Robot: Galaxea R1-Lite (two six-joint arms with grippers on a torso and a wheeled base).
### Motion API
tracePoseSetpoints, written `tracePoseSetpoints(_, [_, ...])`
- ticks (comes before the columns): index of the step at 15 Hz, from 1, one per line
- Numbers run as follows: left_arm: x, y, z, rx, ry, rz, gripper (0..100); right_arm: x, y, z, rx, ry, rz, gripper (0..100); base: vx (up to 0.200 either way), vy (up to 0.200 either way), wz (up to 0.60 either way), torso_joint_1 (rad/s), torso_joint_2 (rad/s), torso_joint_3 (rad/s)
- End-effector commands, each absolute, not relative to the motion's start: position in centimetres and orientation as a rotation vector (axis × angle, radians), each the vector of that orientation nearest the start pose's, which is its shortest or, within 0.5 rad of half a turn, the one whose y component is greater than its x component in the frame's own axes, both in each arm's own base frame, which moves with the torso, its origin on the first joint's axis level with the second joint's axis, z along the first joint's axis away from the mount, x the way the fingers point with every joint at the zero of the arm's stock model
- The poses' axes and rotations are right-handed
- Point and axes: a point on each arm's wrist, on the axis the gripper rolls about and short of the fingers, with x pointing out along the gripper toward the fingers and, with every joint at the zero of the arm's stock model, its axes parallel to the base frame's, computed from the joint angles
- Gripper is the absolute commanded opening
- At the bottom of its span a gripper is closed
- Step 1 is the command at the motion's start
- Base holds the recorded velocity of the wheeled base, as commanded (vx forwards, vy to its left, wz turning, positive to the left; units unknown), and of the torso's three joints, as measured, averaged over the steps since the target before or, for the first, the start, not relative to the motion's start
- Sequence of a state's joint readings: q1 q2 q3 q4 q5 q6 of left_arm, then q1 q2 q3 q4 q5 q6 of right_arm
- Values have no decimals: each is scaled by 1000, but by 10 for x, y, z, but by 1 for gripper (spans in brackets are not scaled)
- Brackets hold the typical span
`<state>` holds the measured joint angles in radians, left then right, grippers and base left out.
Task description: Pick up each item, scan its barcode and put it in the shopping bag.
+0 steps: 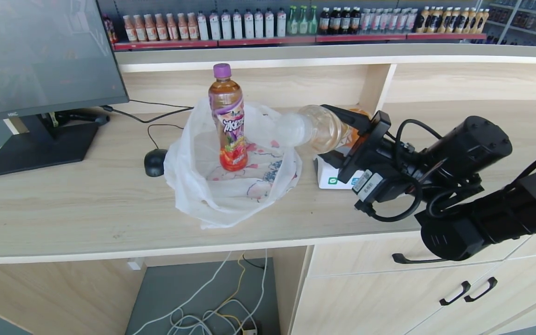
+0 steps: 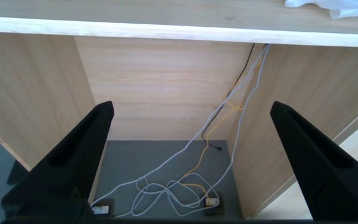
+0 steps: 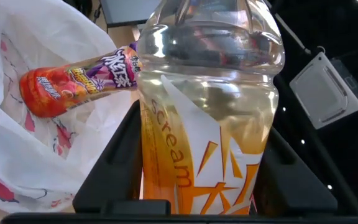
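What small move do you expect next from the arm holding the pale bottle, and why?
Probably a short shift toward the robot's left, over the shopping bag. The right tool grips the pale bottle sideways, its cap end just at the open bag's rim, and a tea bottle stands upright inside.

The shopping bag [image 1: 231, 197] was translucent white, printed with red and blue motifs. The standing bottle [image 1: 227, 116] had a purple cap, amber liquid and a purple-to-red label. The tilted bottle [image 1: 317, 130] was clear, pale yellow inside, with an orange-and-white label. The right gripper [image 1: 335, 135] was black. The counter [image 1: 86, 200] showed pale wood grain.
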<state>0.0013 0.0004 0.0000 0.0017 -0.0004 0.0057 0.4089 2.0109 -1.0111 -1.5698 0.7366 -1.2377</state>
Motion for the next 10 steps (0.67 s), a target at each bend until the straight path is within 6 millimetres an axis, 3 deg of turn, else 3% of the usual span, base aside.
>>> tracePoseSetpoints(1, [-23, 0, 75, 6, 2, 2, 100, 335, 161, 215, -1158, -1205, 601, 0, 0, 0, 0, 0, 0, 0])
tracePoseSetpoints(10, [-23, 0, 75, 6, 2, 2, 100, 339, 162, 204, -1205, -1218, 613, 0, 0, 0, 0, 0, 0, 0])
